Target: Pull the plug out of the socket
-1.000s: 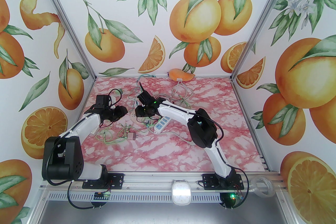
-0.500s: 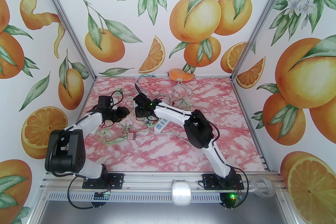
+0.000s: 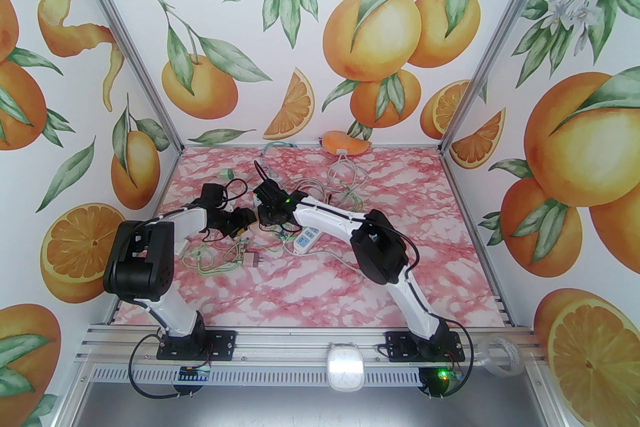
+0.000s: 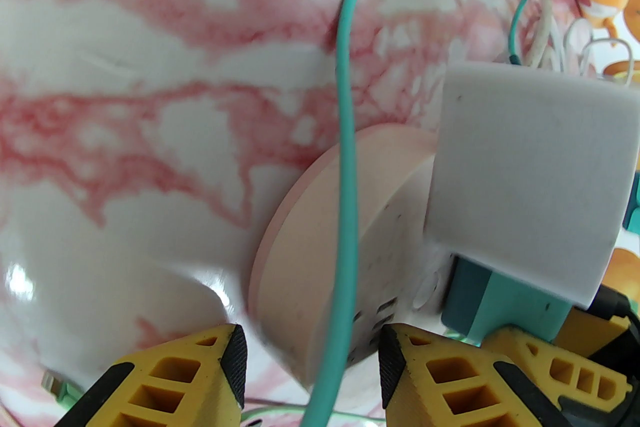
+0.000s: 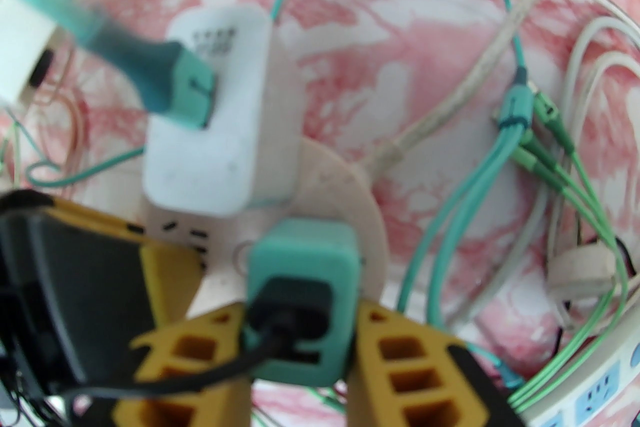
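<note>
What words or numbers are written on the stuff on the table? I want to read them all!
No text here can be read.
white adapter: dark print near one end, too blurred to read.
white power strip: blue markings, no clear letters.
teal plug: no writing visible.

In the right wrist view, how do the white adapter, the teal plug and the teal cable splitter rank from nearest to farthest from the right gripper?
1. Teal plug: gripped by the right gripper.
2. White adapter: just beyond, up and to the left, on the round socket.
3. Teal cable splitter: farthest, off to the right.
</note>
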Tool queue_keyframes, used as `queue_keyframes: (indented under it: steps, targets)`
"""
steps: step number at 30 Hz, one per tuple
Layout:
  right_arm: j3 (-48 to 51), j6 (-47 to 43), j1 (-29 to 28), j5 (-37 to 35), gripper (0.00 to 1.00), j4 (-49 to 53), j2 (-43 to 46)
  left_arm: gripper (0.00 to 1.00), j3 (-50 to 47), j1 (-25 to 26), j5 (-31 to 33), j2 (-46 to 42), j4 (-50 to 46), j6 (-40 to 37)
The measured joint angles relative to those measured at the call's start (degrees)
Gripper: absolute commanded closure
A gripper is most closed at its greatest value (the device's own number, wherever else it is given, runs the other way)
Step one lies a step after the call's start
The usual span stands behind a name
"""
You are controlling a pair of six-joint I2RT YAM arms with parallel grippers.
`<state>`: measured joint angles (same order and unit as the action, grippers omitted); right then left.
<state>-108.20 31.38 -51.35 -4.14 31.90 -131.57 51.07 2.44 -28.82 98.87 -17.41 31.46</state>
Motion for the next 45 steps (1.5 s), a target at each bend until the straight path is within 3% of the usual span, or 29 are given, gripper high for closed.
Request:
queue_keyframes:
  steps: [6,13,23,35,45]
  targets:
    - [0.1,-0.6,0.0,-0.6,0.68,0.2,0.1,0.55,0.2,0.8,0.2,0.7,1.0,-0.1]
    - [-0.2,-2.2,0.3,-2.1,0.68,2.3,0.3,0.66,0.2,2.6,1.1,0.7,2.6,1.6]
    - [-0.8,-1.2,0.5,-2.1,0.68,3.2,0.2,0.65,0.3,4.1,3.6,0.7,3.4,2.9]
    - [-8.5,-0.8,-0.9,-5.8,0.68,10.6,-3.7,0.66,0.6,5.3,5.8,0.4,3.0,4.8]
    - [0.0,1.7,2.2,-0.5,0.69,2.9,0.7,0.69,0.5,7.2,8.4,0.2,4.1,9.3]
